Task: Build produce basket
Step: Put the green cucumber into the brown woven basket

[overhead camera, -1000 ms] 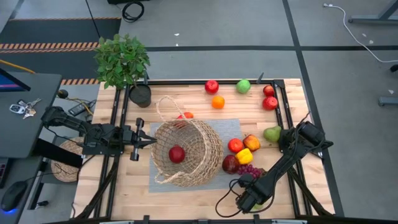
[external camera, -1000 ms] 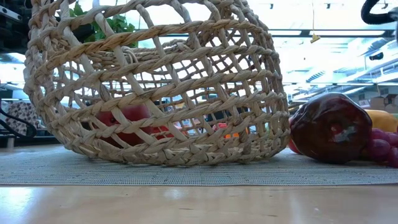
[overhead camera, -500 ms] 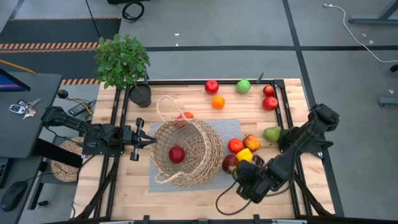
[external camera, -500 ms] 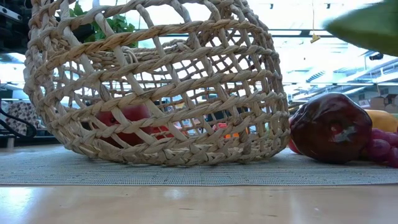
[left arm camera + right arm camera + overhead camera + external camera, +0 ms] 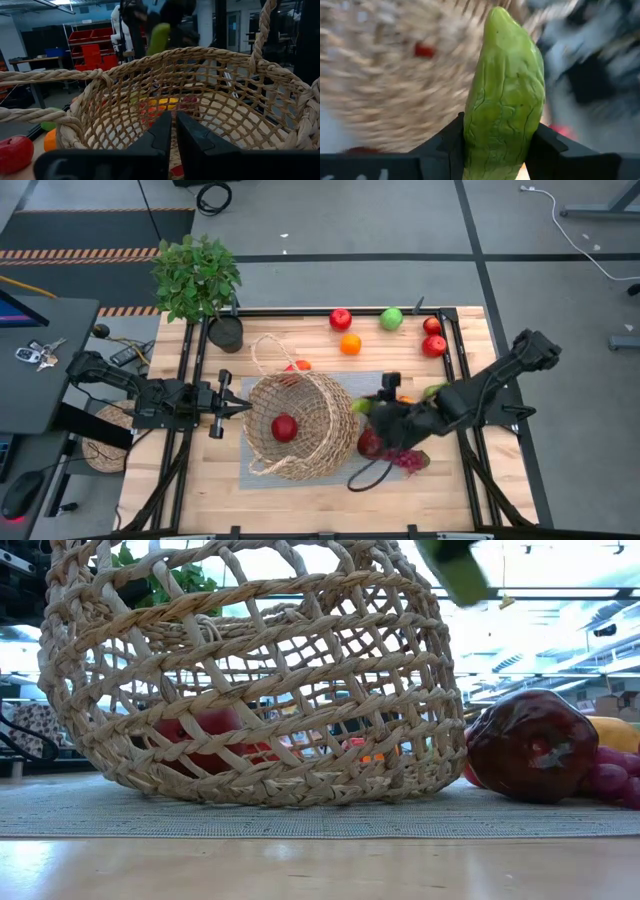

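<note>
The wicker basket (image 5: 300,425) stands upright on the grey mat (image 5: 370,385), mouth up, with a red apple (image 5: 284,427) inside. My left gripper (image 5: 243,408) is at its rim, fingers together. My right gripper (image 5: 372,410) hangs just right of the basket, shut on a green cucumber (image 5: 504,85) that also shows in the low view (image 5: 455,565). A dark red apple (image 5: 530,745) and purple grapes (image 5: 405,458) rest on the mat below it. A pear (image 5: 437,392) lies to the right. My left gripper comes level from the table's left and meets the basket's rim (image 5: 75,131); its own fingers (image 5: 160,135) hide the place of contact. The basket stays upright, its bottom on the mat. My right gripper pinches the cucumber's lower part (image 5: 495,150) between its two fingers (image 5: 445,147). The fingers lie along the cucumber, whose tapered end sticks out past them. It comes from the table's right, slanting down. The cucumber is lifted clear above the mat.
A red apple (image 5: 340,318), an orange (image 5: 350,344), a green apple (image 5: 391,318) and two red apples (image 5: 433,336) lie along the far edge. A potted plant (image 5: 196,275) stands far left. A flat woven disc (image 5: 105,440) lies off the table's left.
My right gripper has risen from the table's near right corner and swung toward the basket, rolling as it went. The cucumber has come with it, lifted clear of the table. The basket and my left gripper have kept still.
</note>
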You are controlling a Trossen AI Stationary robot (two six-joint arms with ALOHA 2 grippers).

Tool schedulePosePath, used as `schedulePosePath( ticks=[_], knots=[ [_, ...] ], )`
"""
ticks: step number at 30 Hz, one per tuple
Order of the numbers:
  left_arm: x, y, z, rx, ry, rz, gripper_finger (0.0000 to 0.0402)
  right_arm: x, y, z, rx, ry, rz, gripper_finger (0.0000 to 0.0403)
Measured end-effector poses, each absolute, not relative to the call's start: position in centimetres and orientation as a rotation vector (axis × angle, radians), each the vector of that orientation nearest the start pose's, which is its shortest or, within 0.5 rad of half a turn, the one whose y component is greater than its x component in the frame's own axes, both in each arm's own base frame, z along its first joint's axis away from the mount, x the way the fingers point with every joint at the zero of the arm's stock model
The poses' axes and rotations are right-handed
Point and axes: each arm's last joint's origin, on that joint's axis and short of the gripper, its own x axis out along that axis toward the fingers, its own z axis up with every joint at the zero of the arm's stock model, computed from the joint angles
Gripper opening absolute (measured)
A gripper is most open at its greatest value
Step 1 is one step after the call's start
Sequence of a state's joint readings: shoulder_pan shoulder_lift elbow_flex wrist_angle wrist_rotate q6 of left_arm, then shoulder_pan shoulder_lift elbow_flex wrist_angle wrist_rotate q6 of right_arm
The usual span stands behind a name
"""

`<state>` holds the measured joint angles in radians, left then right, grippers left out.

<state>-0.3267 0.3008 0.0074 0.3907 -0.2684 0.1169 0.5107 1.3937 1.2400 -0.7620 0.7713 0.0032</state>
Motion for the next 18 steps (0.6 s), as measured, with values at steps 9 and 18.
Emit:
schedulePosePath(
  ticks=[9,18],
  knots=[
    [11.1,-3.0,17.7,0.089,-0.096,-0.053,0.0028,27.1,11.0,34.8,-1.215,0.559,-0.120,0.0162],
    [11.1,-3.0,17.7,0.088,-0.096,-0.053,0.0034,28.5,10.7,37.7,-1.535,0.332,-0.137,0.0162]
  ],
)
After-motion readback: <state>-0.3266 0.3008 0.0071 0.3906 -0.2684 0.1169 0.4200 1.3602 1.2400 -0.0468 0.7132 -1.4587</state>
